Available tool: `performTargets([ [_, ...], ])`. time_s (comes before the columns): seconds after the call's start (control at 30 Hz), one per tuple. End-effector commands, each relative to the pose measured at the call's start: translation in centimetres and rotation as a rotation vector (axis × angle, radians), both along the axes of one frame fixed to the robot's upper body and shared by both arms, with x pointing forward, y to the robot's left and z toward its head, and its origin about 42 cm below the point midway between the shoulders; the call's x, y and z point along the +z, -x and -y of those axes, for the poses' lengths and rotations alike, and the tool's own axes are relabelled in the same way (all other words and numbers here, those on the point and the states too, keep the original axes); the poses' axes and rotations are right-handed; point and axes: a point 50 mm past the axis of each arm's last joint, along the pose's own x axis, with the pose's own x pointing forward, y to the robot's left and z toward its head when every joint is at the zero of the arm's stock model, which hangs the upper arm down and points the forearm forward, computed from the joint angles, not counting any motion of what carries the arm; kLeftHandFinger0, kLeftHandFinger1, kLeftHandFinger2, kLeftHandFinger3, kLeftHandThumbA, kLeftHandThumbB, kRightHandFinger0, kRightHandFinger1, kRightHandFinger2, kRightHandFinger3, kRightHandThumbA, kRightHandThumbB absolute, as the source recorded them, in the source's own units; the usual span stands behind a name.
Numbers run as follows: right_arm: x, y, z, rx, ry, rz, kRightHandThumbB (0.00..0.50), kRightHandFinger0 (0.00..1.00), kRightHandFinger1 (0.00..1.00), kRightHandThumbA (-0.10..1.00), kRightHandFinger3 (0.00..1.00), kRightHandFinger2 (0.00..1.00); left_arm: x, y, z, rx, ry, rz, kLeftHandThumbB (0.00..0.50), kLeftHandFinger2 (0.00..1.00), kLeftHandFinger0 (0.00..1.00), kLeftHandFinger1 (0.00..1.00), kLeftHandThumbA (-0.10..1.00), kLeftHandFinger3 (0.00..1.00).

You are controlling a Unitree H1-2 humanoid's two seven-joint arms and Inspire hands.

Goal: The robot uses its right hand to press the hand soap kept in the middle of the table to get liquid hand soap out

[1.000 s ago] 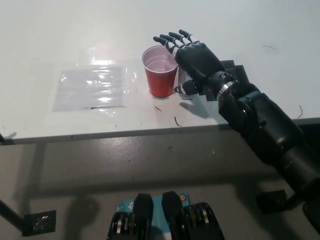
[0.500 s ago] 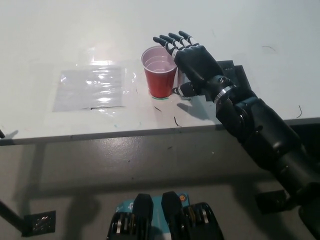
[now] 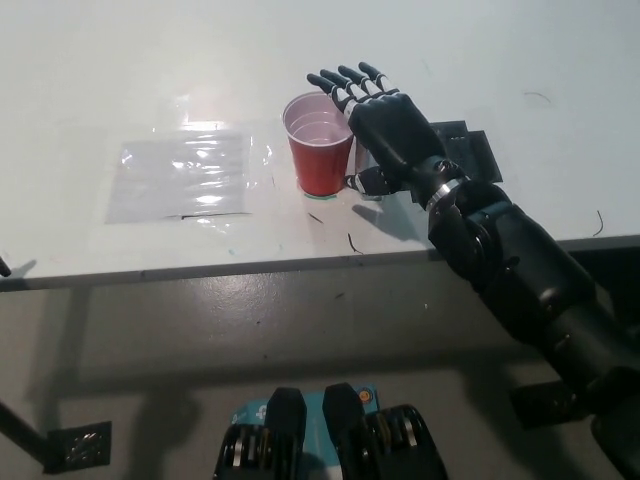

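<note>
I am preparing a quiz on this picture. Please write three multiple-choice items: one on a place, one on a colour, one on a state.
1. Where is the plastic sheet relative to the cup?
A. at picture left of it
B. inside it
C. at picture right of it

2. What colour is the outside of the cup?
A. blue
B. red
C. yellow

3. How is the right hand?
A. closed in a fist
B. holding the cup by its rim
C. open, with fingers apart, beside the cup

Key:
1 A, the sheet lies flat on the table, left of the cup in the picture.
2 B, the cup wall is red and its inside pale.
3 C, the fingers spread past the cup rim and grip nothing.

The left hand is almost out of view.
</note>
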Motion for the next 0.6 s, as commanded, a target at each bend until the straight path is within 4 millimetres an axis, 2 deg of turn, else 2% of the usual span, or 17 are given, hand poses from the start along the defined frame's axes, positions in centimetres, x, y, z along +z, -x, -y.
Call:
performTargets([
  [0.0,-8.3,2.5,2.3,-0.047,0.119,-0.255,0.361,1.0,1.0,1.0,1.0,1.0,1.7,0.0,-0.7,0.015,-0.036,0.016,0.189,1.0,1.0,1.0,1.0,0.76],
  [0.03,-7.7,2.2,2.4,-0.044,0.113,-0.237,0.38,1.0,1.0,1.0,1.0,1.0,1.6,0.1,-0.7,0.017,-0.04,0.011,0.201,1.0,1.0,1.0,1.0,0.77],
  [0.17,-7.1,2.1,2.6,-0.049,0.106,-0.228,0.408,1.0,1.0,1.0,1.0,1.0,0.8,0.5,-0.6,0.014,-0.047,-0.012,0.186,1.0,1.0,1.0,1.0,0.79],
  [0.27,-7.0,2.2,2.8,-0.053,0.104,-0.23,0.406,1.0,1.0,1.0,1.0,1.0,0.0,0.8,-0.6,0.013,-0.028,-0.025,0.179,1.0,1.0,1.0,1.0,0.77],
  [0.37,-6.1,2.1,3.1,-0.045,0.102,-0.202,0.389,1.0,1.0,1.0,1.0,1.0,-0.7,1.0,-0.6,0.022,-0.029,-0.042,0.197,1.0,1.0,1.0,1.0,0.76],
  [0.4,-4.3,1.8,3.8,-0.033,0.086,-0.173,0.36,1.0,1.0,1.0,1.0,1.0,-0.9,1.1,-0.5,0.021,-0.031,-0.044,0.209,1.0,1.0,1.0,1.0,0.75],
  [0.5,-2.5,1.3,4.5,-0.021,0.055,-0.139,0.353,1.0,1.0,1.0,1.0,1.0,-1.1,1.3,-0.6,0.022,-0.026,-0.048,0.207,1.0,1.0,1.0,1.0,0.75],
  [0.57,-0.3,0.7,4.7,-0.03,0.053,-0.095,0.346,1.0,1.0,1.0,1.0,1.0,-1.3,1.4,-0.6,0.026,-0.025,-0.052,0.214,1.0,1.0,1.0,1.0,0.76],
])
